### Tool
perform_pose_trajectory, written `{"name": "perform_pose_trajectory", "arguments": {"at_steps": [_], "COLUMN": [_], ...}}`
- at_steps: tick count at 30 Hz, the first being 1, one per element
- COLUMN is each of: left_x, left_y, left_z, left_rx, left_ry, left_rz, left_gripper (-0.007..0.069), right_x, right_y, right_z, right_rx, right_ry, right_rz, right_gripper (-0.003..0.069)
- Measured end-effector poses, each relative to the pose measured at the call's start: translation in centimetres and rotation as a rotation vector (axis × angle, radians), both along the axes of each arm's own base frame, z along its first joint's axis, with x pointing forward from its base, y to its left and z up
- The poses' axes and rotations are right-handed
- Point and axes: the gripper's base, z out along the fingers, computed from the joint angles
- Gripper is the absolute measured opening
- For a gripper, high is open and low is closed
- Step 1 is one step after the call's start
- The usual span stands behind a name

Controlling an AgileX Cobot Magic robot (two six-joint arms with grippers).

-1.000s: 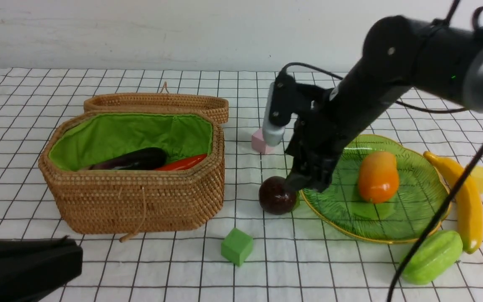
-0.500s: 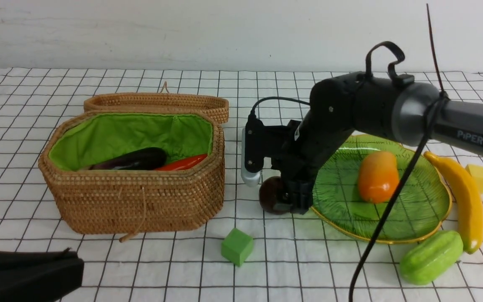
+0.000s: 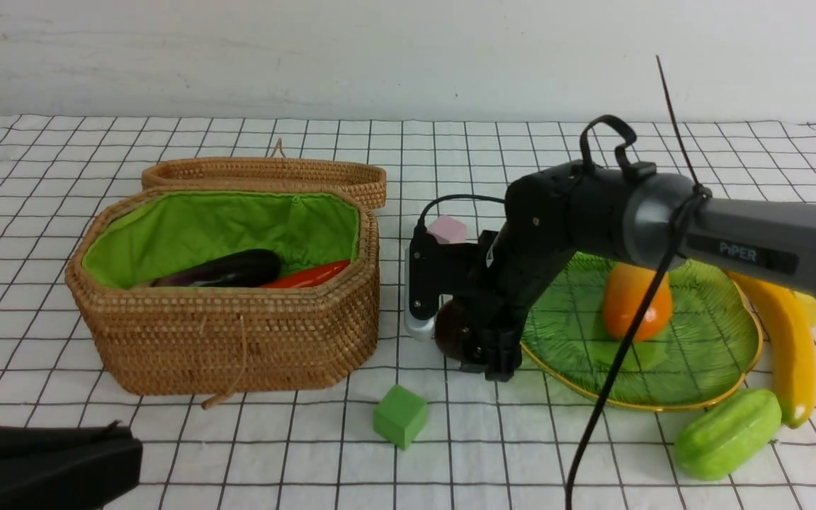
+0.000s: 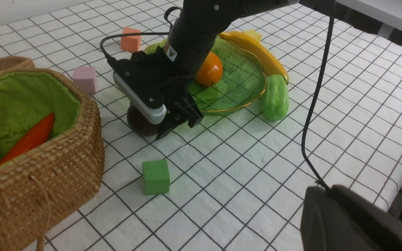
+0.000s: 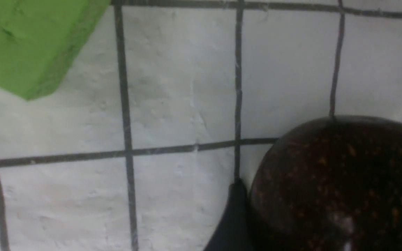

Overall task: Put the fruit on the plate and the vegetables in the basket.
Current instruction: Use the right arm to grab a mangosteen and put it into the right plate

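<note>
My right gripper (image 3: 482, 358) is low on the cloth, open around the round dark purple fruit (image 3: 450, 329), just left of the green leaf plate (image 3: 705, 340). In the right wrist view one of its fingers (image 5: 232, 219) touches the fruit (image 5: 337, 188). The mango (image 3: 624, 301) lies on the plate. The banana (image 3: 783, 340) and the green gourd (image 3: 727, 433) lie on the cloth at the plate's right. The eggplant (image 3: 224, 269) and red pepper lie in the open wicker basket (image 3: 238, 340). My left gripper (image 3: 114, 443) rests shut and empty at the near left.
A green foam cube (image 3: 399, 416) sits in front of the fruit, a pink cube (image 3: 447, 229) behind the right wrist, and a yellow cube (image 3: 812, 308) behind the banana. An orange cube (image 4: 130, 37) lies far back. The basket lid (image 3: 266, 173) hangs open behind.
My right arm has swung down and forward, lowering its gripper from above the plate's left edge to the cloth around the dark fruit. The left arm has not moved.
</note>
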Motion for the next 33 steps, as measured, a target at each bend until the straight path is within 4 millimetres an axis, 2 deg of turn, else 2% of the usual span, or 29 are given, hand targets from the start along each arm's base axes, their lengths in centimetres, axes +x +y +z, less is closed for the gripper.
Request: {"name": "perform_pose_trajectory", "arguments": {"at_steps": [5, 7, 8, 11, 12, 14, 15, 16, 17, 18, 19, 20, 21, 22, 25, 27, 33], "left_x": [0.0, 0.0, 0.0, -0.1, -0.1, -0.1, -0.1, -0.1, -0.2, -0.2, -0.2, -0.3, -0.3, -0.5, -0.7, -0.8, -0.9], "left_y": [0.0, 0.0, 0.0, 0.0, 0.0, 0.0, -0.1, -0.1, -0.1, -0.1, -0.2, -0.3, -0.3, -0.5, -0.7, -0.8, -0.8], "left_z": [0.0, 0.0, -0.1, -0.1, -0.1, -0.1, -0.1, -0.1, 0.0, 0.0, 0.0, 0.1, 0.1, 0.2, 0.3, 0.3, 0.3], "left_rx": [0.0, 0.003, 0.004, 0.004, 0.004, 0.002, 0.002, 0.002, 0.001, 0.003, 0.003, 0.001, 0.004, 0.004, -0.001, 0.0, -0.001], "left_ry": [0.001, 0.004, 0.005, 0.012, 0.012, 0.013, 0.014, 0.008, 0.005, 0.003, -0.009, -0.022, -0.026, -0.04, -0.052, -0.056, -0.06], "left_rz": [0.0, -0.002, -0.003, -0.008, -0.008, -0.01, -0.01, -0.018, -0.024, -0.025, -0.041, -0.061, -0.062, -0.086, -0.128, -0.146, -0.157], "left_gripper": [-0.0013, -0.0013, -0.0013, -0.0013, -0.0013, -0.0013, -0.0013, -0.0013, -0.0013, -0.0013, -0.0013, -0.0013, -0.0013, -0.0013, -0.0013, -0.0013, -0.0013], "right_x": [-0.1, -0.6, -0.7, -1.7, -1.8, -2.7, -2.9, -3.2, -3.2, -3.2, -3.1, -2.8, -2.7, -2.5, -2.6, -2.9, -2.4], "right_y": [0.0, 0.2, 0.2, -0.2, -0.2, -1.3, -1.6, -3.2, -4.5, -4.8, -6.6, -8.8, -9.4, -11.8, -14.8, -16.2, -18.3], "right_z": [0.5, 2.2, 2.4, 6.8, 7.1, 10.6, 11.1, 13.0, 13.7, 13.8, 14.2, 14.0, 13.9, 12.6, 9.9, 8.3, 6.3], "right_rx": [0.015, 0.054, 0.057, 0.15, 0.155, 0.241, 0.26, 0.317, 0.333, 0.346, 0.349, 0.341, 0.336, 0.304, 0.282, 0.286, 0.313], "right_ry": [0.003, 0.004, 0.003, -0.023, -0.022, -0.024, -0.013, 0.011, 0.029, 0.042, 0.08, 0.109, 0.115, 0.147, 0.213, 0.241, 0.261], "right_rz": [-0.01, -0.039, -0.039, -0.139, -0.146, -0.278, -0.325, -0.48, -0.574, -0.616, -0.754, -0.903, -0.93, -1.072, -1.271, -1.364, -1.496], "right_gripper": [0.0584, 0.0584, 0.0584, 0.0584, 0.0584, 0.0584, 0.0584, 0.0584, 0.0584, 0.0584, 0.0584, 0.0584, 0.0584, 0.0584, 0.0584, 0.0584, 0.0584]}}
